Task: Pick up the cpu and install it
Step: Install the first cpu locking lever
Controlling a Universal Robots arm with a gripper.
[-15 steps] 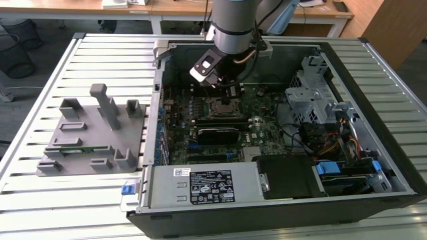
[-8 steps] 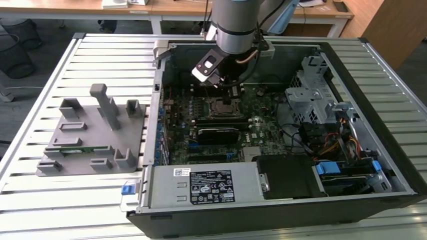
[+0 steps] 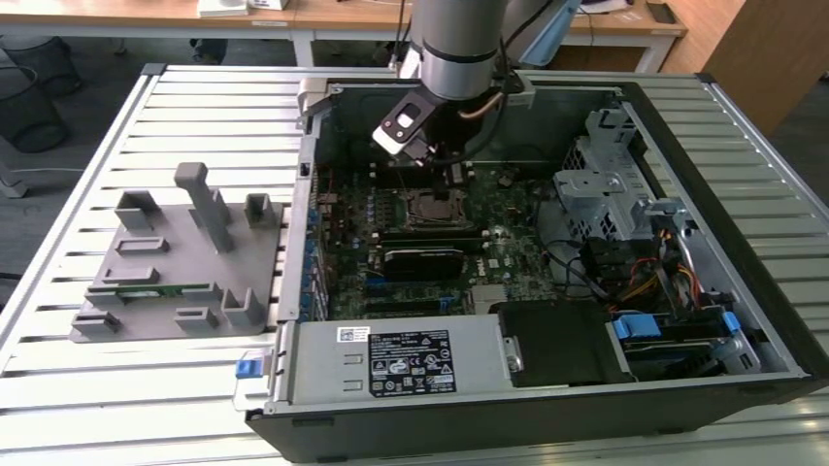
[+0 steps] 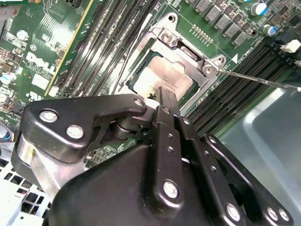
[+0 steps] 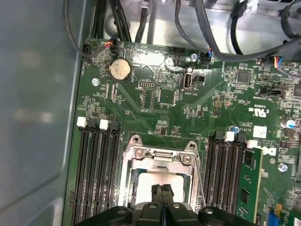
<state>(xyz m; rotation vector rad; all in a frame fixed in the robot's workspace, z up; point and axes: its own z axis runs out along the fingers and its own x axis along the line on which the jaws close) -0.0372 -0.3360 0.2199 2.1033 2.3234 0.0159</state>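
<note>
A: Exterior view: what's biggest?
B: The table (image 3: 130, 398). On it lies the open case (image 3: 518, 432), with a grey fixture (image 3: 155, 282) at the case's nine o'clock.
A: The arm?
B: The arm (image 3: 453, 44) comes down into the case at twelve o'clock, over the board (image 3: 512, 218).
A: The cpu?
B: In both wrist views the cpu (image 5: 141, 188) (image 4: 164, 75) lies flat in the socket (image 5: 162, 155), between the slots (image 5: 96, 174).
A: Gripper?
B: The gripper (image 5: 162, 188) (image 4: 165, 93) is clenched, fingers together, with its tips at the cpu's top plate. I can't tell whether they touch it.
</note>
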